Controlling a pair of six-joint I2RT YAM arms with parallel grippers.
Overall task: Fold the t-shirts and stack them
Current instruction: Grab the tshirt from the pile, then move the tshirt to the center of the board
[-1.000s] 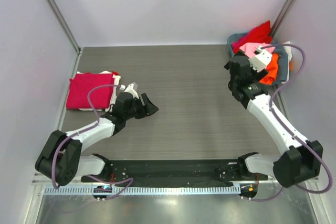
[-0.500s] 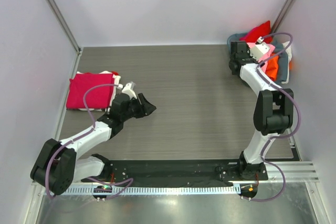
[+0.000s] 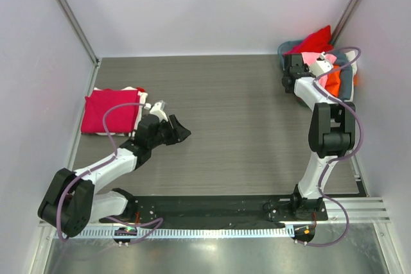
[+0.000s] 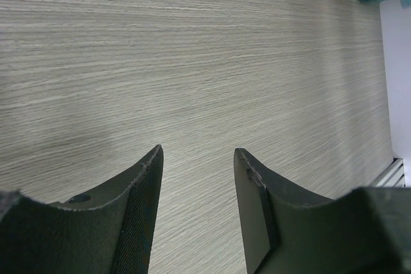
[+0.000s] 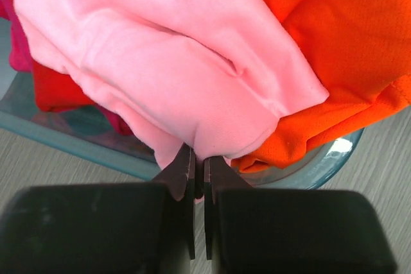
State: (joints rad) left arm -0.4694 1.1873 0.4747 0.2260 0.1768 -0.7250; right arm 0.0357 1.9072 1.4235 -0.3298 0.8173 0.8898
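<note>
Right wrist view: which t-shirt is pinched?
The light pink t-shirt: the right gripper is shut on its edge; the orange t-shirt beside it is free.

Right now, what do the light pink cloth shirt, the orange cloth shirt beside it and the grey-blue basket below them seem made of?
The light pink shirt: soft matte knit, probably cotton; it folds in rounded creases. The orange shirt: matte fabric, perhaps synthetic; a fine mesh texture shows. The grey-blue basket: apparently smooth plastic; its rim reflects light.

Likely lab: plain-walled test booth (image 3: 192,4)
</note>
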